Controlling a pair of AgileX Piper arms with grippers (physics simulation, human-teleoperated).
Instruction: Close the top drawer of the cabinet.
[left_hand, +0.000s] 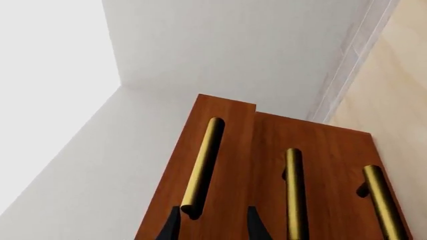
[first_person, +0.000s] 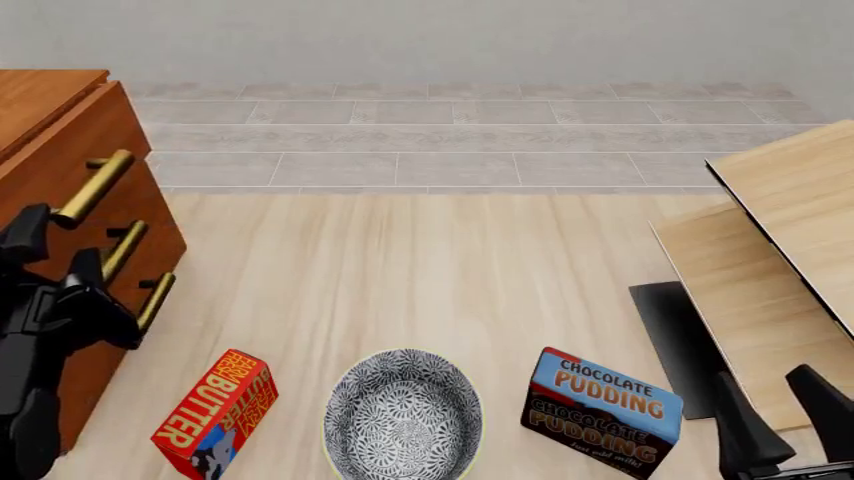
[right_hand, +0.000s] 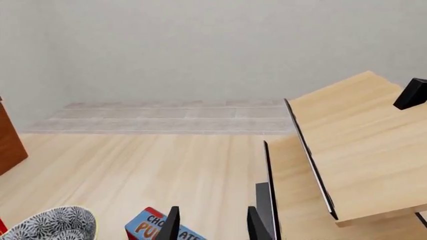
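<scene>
The cabinet (first_person: 54, 150) stands at the left of the front view, reddish-brown with three brass bar handles. The top drawer (left_hand: 220, 150) has its front standing a little proud of the two lower drawer fronts; its handle (first_person: 94, 187) is the uppermost. My left gripper (left_hand: 213, 226) is open right at this drawer front, with the near end of the top handle (left_hand: 200, 170) lying between its fingertips. In the front view the left gripper (first_person: 56, 248) is against the cabinet front. My right gripper (first_person: 787, 420) is open and empty at the near right, far from the cabinet.
A red butter box (first_person: 214, 415), a patterned bowl (first_person: 403, 415) and a chocolate pudding box (first_person: 601, 410) sit along the near edge. Pale wood panels (first_person: 787, 250) and a dark mat (first_person: 674, 335) are at the right. The right wrist view shows the panels (right_hand: 353, 150).
</scene>
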